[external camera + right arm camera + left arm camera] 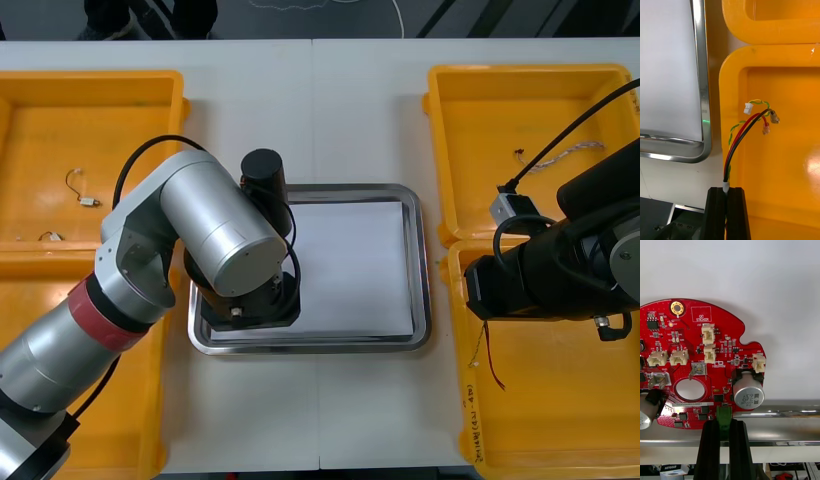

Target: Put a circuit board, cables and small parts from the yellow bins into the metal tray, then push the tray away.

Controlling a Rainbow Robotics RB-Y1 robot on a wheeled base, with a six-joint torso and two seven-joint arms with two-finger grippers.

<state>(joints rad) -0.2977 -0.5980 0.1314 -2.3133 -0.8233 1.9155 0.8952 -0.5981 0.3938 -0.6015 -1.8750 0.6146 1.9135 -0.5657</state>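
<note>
- Over the metal tray's point(782, 407) white inside, my left jaws pinch the circuit board point(696, 352) by its green edge connector, probably to lay it flat.
- My right jaws pinch the cables point(748, 123) above a yellow bin point(790, 180), likely next for the tray.

Circuit board point(703, 360) over tray point(425, 270); tray between bins point(100, 140).

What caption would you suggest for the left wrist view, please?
The left pincer, shut on the round red circuit board, holds it at the rim of the shiny, white-lined metal tray.
</note>
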